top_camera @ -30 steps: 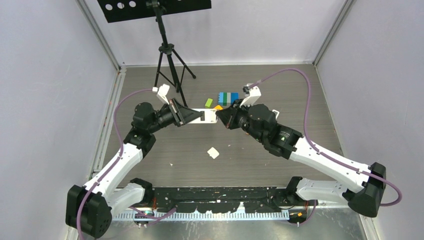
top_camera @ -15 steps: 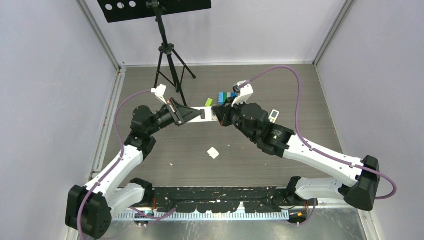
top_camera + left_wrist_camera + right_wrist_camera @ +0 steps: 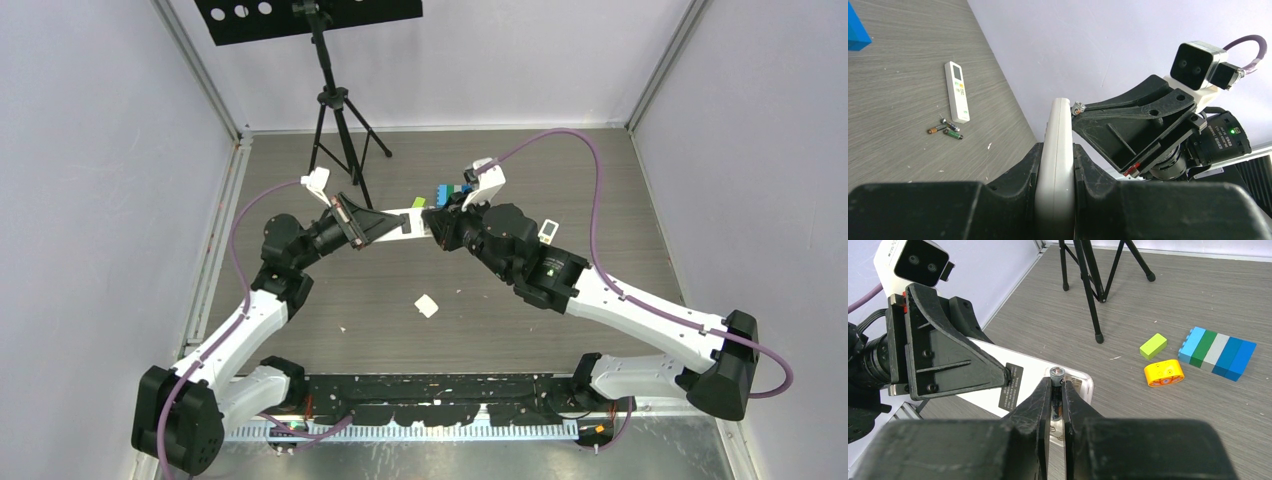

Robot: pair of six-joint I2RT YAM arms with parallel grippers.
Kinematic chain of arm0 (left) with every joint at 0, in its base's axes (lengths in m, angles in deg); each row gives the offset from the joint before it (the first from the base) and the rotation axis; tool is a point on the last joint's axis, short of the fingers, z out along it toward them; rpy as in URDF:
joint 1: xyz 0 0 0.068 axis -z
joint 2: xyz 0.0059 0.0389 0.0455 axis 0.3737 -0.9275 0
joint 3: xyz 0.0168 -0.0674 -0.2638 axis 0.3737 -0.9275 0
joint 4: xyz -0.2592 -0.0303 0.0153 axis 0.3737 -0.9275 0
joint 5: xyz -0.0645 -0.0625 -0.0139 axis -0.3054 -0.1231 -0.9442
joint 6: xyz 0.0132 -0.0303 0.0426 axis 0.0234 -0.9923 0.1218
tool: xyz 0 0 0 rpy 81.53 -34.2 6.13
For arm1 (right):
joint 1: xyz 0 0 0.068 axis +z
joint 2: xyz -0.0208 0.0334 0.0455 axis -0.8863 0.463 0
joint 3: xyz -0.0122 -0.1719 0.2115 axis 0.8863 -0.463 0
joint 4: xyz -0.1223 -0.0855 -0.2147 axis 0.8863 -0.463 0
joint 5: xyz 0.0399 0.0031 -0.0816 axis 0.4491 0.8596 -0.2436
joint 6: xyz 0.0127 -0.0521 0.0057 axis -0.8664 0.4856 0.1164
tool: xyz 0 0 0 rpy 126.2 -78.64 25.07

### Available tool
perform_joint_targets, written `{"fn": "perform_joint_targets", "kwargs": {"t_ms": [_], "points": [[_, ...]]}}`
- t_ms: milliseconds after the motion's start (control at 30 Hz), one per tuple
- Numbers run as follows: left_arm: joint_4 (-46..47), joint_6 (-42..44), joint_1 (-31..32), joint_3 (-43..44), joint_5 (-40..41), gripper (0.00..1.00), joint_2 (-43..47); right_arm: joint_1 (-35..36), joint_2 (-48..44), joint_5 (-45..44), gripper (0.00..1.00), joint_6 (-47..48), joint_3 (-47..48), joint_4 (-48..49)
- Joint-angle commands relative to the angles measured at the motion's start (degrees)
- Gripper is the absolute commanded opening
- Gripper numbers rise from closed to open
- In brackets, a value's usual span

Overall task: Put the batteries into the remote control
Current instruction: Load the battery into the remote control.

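Black tripod (image 3: 1088,285), coloured toy blocks (image 3: 1218,352) near remote (image 3: 1033,372)

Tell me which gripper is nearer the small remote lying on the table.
Right. The right gripper is left of the small remote in the top view; the left gripper is farther left.

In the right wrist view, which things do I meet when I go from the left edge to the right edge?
left gripper → battery → lime block → row of blue and green blocks
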Motion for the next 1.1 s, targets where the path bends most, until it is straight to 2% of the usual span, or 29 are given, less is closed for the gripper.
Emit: {"fn": "perform_joint_targets", "kwargs": {"t_ms": [0,300,600,833,967,1067], "points": [[6.17,-1.24,0.12,0.12,0.91,0.0,0.22,0.16,-0.37,0.74,0.16,0.15,2.53,0.84],[7.89,-1.51,0.12,0.28,0.58,0.0,-1.05,0.2,-0.69,-0.79,0.27,-1.34,3.76,-1.76],[8.59,-1.41,0.12,0.04,0.57,0.0,-1.15,0.1,-0.54,-3.17,0.47,-3.75,6.16,-3.83],[9.83,-1.55,0.12,0.18,1.49,0.0,-1.9,0.09,-2.27,-2.25,0.61,-9.63,7.7,-4.84],[11.49,-1.78,0.12,0.22,2.74,0.0,-2.09,-0.06,-4.73,-8.67,0.81,-17.0,6.14,-6.28],[13.16,-2.49,0.12,0.55,3.12,0.0,-2.38,-0.81,-6.67,-10.29,0.88,-23.81,2.61,-3.79]]}}
